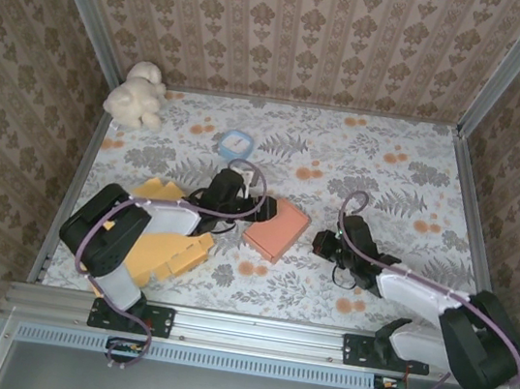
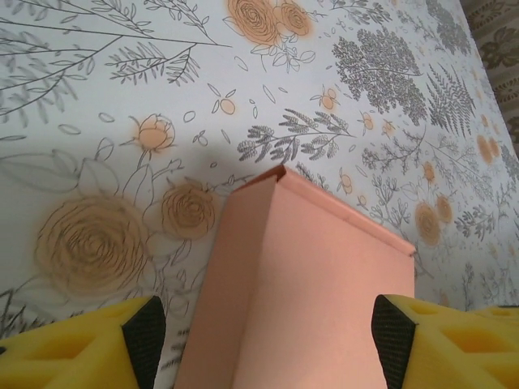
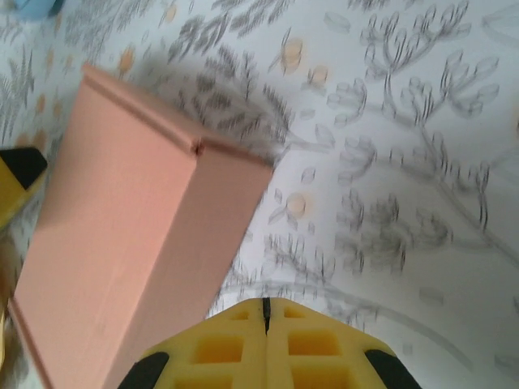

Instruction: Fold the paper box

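The pink paper box [image 1: 277, 228] lay on the flowered table [image 1: 407, 192], near its middle and between the two arms. The left gripper [image 2: 268, 344] had its fingers apart, at the far left part of the box. Whether the pads [image 2: 77, 344] actually touched it was hard to tell. The right gripper [image 3: 265, 344] had its fingers pressed together, empty, just beside the box. Flat yellow cardboard [image 1: 171, 252] lay by the left arm.
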